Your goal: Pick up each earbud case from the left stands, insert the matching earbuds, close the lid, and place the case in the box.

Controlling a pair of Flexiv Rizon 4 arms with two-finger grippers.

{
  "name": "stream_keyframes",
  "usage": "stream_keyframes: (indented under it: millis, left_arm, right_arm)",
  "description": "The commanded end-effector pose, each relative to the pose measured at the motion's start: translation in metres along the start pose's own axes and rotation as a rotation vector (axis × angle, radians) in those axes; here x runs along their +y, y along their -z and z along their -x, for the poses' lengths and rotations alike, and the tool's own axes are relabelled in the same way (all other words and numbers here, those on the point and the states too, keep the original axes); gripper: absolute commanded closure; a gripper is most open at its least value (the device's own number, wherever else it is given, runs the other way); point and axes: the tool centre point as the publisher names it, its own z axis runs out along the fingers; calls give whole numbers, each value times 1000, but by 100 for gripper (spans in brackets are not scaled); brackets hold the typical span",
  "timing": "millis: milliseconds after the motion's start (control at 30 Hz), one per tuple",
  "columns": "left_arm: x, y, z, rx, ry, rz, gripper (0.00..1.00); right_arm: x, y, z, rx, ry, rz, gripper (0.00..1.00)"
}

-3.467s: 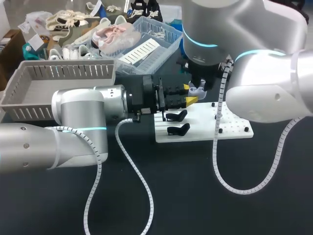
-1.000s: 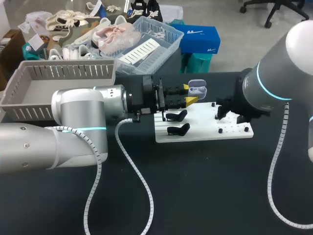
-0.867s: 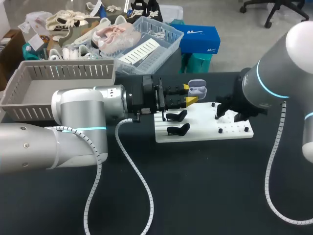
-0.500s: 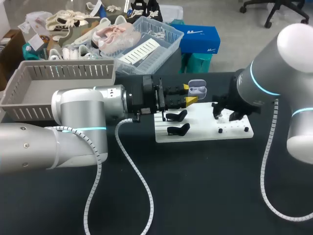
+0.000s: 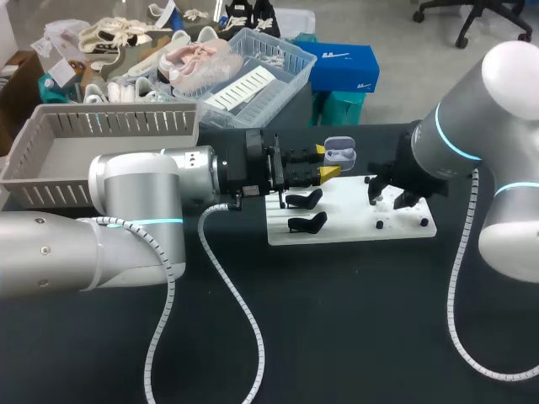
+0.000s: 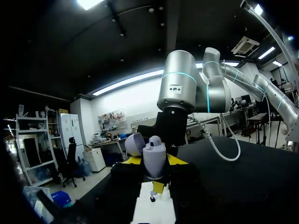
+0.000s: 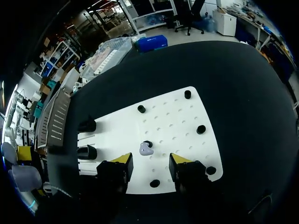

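Between the left jaws, the case (image 6: 154, 158) is sitting pinched, lid open and held off the surface, presumably so the right arm can load it. Right jaws are hovering spread above the board (image 7: 180, 116), with the earbud (image 7: 145, 149) lying just ahead of their gap. Looks like they're lining up a pick.

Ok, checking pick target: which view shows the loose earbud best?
Right wrist view: earbud lies clear on the white board ahead of the right gripper. Head view: the gripper covers it. Left wrist view: too small to tell.
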Motion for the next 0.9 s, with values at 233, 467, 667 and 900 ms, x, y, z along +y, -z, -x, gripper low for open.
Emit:
stream_keyframes:
  millis: [233, 467, 667, 900]
  left_arm:
    - [0, 0, 0, 0, -1, 4, 100]
    - [0, 0, 0, 0, -1, 4, 100]
    - [0, 0, 0, 0, -1, 4, 100]
    - [0, 0, 0, 0, -1, 4, 100]
  right_arm:
    - [8, -9, 7, 10, -11, 12, 53]
    - [10, -10, 7, 7, -29, 19, 60]
    - [11, -13, 6, 13, -43, 26, 67]
    - [12, -16, 4, 18, -40, 27, 69]
